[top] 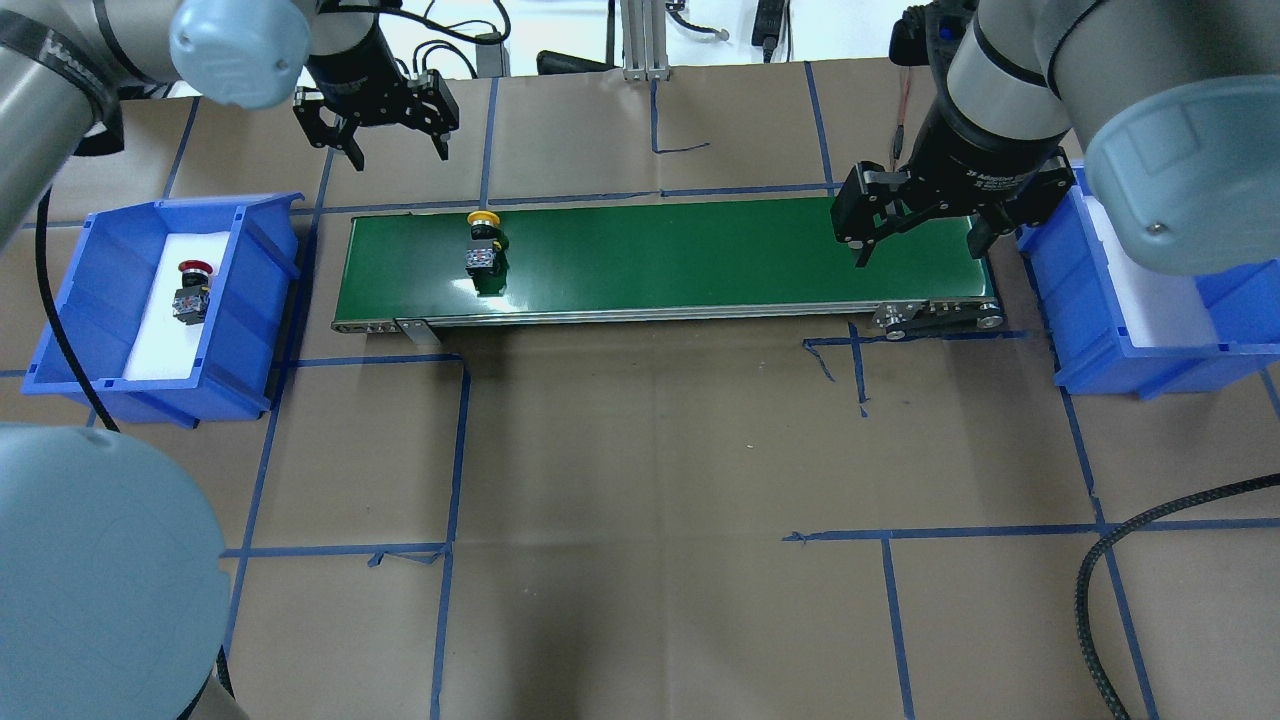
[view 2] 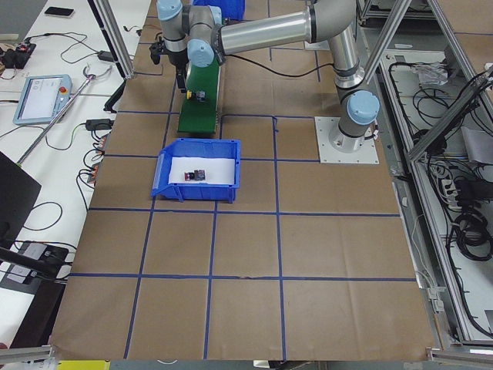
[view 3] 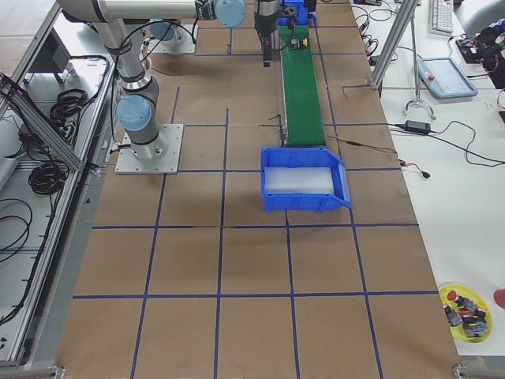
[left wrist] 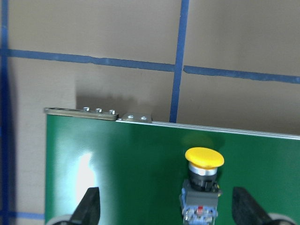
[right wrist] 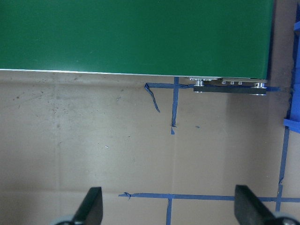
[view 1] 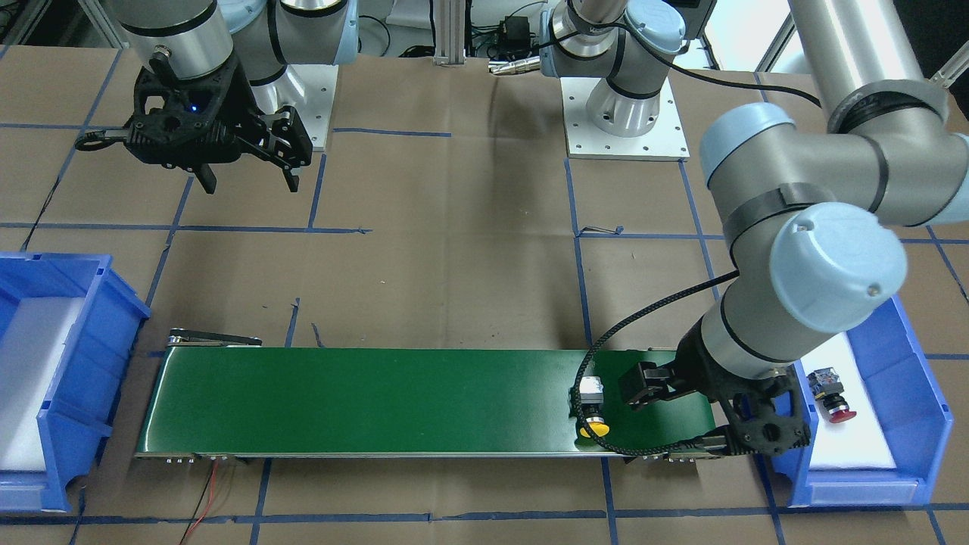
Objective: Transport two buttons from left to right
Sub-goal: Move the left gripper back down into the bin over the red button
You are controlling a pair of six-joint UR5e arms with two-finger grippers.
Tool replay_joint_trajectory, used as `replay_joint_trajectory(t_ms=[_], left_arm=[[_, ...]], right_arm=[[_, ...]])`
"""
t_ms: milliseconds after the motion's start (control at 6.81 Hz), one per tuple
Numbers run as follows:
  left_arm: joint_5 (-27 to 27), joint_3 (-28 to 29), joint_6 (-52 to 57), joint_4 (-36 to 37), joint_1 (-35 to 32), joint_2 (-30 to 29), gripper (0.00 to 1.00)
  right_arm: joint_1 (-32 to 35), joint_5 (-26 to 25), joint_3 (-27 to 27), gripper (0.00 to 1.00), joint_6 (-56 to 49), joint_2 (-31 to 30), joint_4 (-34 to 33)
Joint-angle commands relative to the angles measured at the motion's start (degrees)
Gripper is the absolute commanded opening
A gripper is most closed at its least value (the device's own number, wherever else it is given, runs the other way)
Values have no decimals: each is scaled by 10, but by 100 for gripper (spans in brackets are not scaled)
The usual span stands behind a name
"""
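Yellow-capped button (top: 485,241) lying on green belt (top: 700,255), red-capped button (top: 189,294) in left bin (top: 255,300)

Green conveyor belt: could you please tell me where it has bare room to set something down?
The green conveyor belt is bare from the yellow-capped push-button near its left end to its right end. The left end is crowded: the left gripper, jaws open, hangs by the button.
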Motion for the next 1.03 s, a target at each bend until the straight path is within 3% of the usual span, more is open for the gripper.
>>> replay_joint_trajectory(t_ms=[0, 882], left_arm=[[-2, 91, 38, -70, 20, -24, 100], [-1, 98, 322, -69, 197, -54, 100]], right_arm=[[0, 0, 0, 100, 0, 0, 0], [0, -1, 0, 100, 0, 0, -1]])
